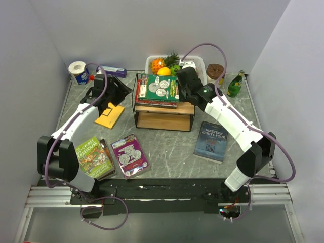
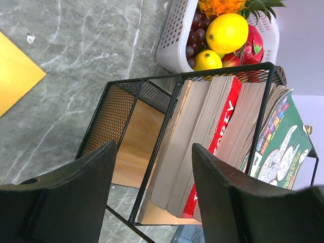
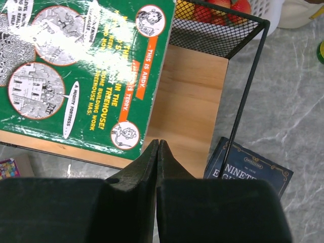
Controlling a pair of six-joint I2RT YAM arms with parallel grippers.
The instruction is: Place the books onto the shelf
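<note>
The right tool (image 3: 158,144) is clenched on nothing. Its tips are pressed together over the bare top board of the shelf (image 1: 164,121), just beside a corner of the green book (image 1: 158,87) that tops the stack there. The left tool (image 2: 153,152) gapes wide and empty at the shelf's left end. A dark blue book (image 1: 211,141) lies on the desk (image 1: 172,147) near the shelf's front right.

Green book (image 3: 76,66), top of the shelf (image 3: 192,101): cover reads "THIS IS ANDY", "THIS IS TERRY", "A MIGHTY FORTRESS", "TREEHOUSE".
Dark blue book (image 1: 211,140), on the surface (image 1: 167,147): cover reads "NINETEEN EIGHTY-FOUR".
Red book spine (image 2: 217,147), in the shelf stack: white lettering, only partly readable.
</note>
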